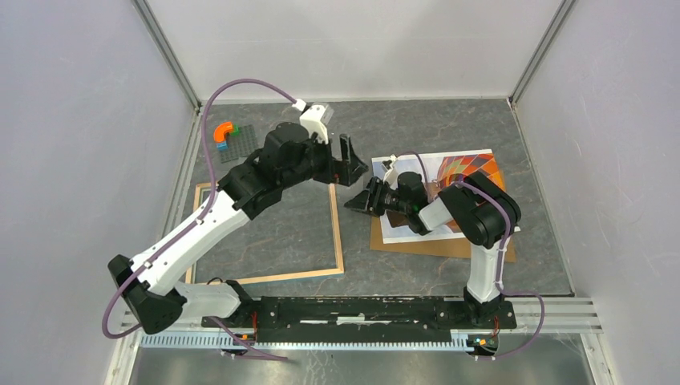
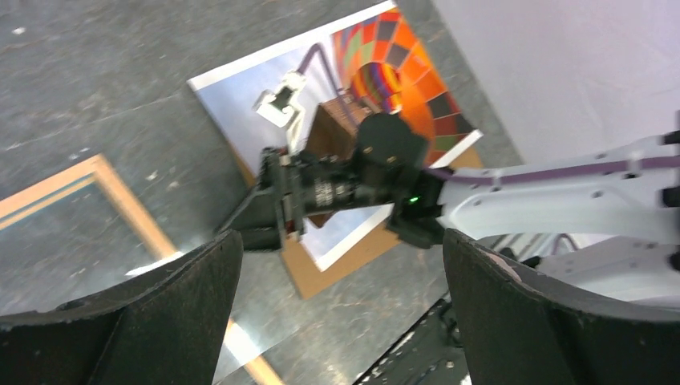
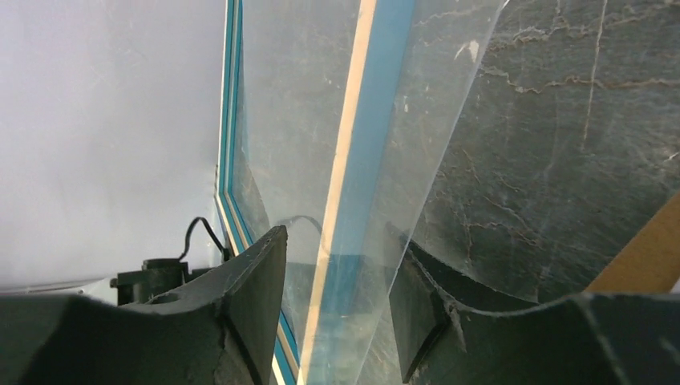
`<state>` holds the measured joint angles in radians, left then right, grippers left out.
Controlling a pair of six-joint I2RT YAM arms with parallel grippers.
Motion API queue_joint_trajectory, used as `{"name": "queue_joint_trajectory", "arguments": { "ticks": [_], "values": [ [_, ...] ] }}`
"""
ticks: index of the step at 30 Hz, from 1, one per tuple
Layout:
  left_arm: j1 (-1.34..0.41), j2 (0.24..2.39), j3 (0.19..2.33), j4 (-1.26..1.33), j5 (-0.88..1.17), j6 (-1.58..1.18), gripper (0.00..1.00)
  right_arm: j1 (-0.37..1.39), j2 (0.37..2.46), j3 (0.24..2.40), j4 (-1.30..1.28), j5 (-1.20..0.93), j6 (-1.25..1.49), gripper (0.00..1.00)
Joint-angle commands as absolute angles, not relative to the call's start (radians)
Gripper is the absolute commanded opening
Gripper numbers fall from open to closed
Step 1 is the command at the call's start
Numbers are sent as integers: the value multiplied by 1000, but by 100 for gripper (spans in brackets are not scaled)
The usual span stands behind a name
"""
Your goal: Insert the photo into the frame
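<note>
Overhead, the frame [image 1: 339, 241] lies flat on the left half of the grey table [image 1: 385, 128], light wood side up, with the left arm stretched across it. The left gripper [image 1: 343, 164] hangs above the frame's far right corner with its jaws spread wide and nothing between them. The photo [image 1: 469, 170], a red-orange balloon against pale sky, lies face up on the right half of the table on top of a brown backing board [image 1: 437, 247], well apart from the frame and partly hidden by the right arm. The right gripper [image 1: 359, 200] reaches leftward from above the photo to the frame's right rail. In the right wrist view its fingers [image 3: 261, 297] stand on either side of that rail, where a blue and wood strip and the clear pane [image 3: 297, 120] run between them; the jaws are about half closed, and whether they press on the frame cannot be told. A small orange block [image 1: 225, 130] rests at the far left corner.
</note>
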<state>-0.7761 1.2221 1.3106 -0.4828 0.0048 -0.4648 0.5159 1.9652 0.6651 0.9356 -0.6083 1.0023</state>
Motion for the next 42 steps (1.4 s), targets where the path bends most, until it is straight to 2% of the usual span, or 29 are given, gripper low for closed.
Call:
{"name": "queue_joint_trajectory", "arguments": {
  "ticks": [1, 7, 11, 14, 20, 42],
  "values": [
    [-809, 1281, 1437, -449, 86, -527, 100, 534, 1977, 644, 1056, -526, 1085, 53],
    [-816, 1242, 1363, -391, 68, -463, 100, 555, 2003, 632, 1094, -482, 1159, 44],
    [-816, 1185, 1286, -378, 8, -387, 100, 557, 2010, 621, 1146, -506, 1240, 30],
    [-816, 1177, 1298, -400, -22, -365, 100, 560, 1980, 625, 1086, -512, 1254, 23],
    [-815, 1157, 1293, -400, -12, -370, 100, 575, 1953, 636, 1029, -542, 1331, 1],
    [-816, 1144, 1290, -400, -5, -373, 100, 627, 1936, 669, 1120, -620, 1676, 0]
  ]
}}
